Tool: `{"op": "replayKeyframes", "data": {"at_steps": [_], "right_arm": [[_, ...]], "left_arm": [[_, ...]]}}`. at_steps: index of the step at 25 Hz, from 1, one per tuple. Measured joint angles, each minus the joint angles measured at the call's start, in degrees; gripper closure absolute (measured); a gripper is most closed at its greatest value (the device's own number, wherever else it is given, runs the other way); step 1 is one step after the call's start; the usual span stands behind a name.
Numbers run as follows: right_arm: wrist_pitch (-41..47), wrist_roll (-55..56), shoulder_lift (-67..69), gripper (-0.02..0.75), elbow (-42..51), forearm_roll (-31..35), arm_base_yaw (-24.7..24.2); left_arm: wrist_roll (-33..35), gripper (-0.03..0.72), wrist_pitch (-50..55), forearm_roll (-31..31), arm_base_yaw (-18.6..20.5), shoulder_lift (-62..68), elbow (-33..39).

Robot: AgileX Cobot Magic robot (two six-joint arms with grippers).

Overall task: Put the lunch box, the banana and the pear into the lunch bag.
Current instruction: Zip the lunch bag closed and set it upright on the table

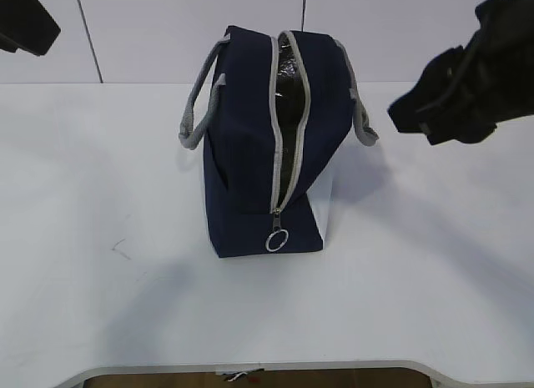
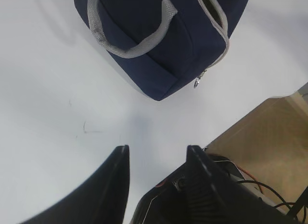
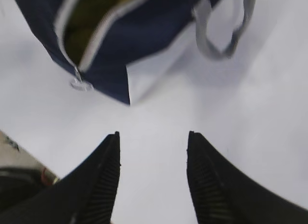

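- The navy lunch bag (image 1: 250, 146) stands upright at the middle of the white counter (image 1: 83, 238), its grey zipper (image 1: 294, 146) parted along the top and silver foil lining showing in the gap.
- A round metal pull ring (image 1: 276, 240) hangs at the near end of the zipper, against the bag's front face beside its white lower panel (image 1: 321, 217).
- Grey webbing handles (image 1: 200, 113) loop out on either side of the bag.
- The left tool (image 2: 156, 159) hovers above bare counter near the bag's corner, its fingers apart and holding nothing.
- The right tool (image 3: 153, 142) hangs over the counter just beside the bag's white panel, fingers likewise spread and empty; something yellowish shows blurred inside the opening, too unclear to name.
- Neither tool touches the bag.
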Motion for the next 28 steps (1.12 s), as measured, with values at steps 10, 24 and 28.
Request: {"op": "replayKeyframes", "data": {"at_steps": [10,24,28], "right_arm": [[-39.9,1.5,-8.3,0.362,23.4,-2.0,7.0],[-62.9,3.2,7.5,0.362,36.0,9.6,7.1],[-67.5,3.6,12.4,0.362,36.0,14.4,7.1]], "left_arm": [[0.0,0.393,0.0,0.0,0.0,0.0,0.0],[0.0,0.393,0.0,0.2,0.0,0.0,0.0],[0.0,0.396,0.0,0.2,0.0,0.0,0.0]]}}
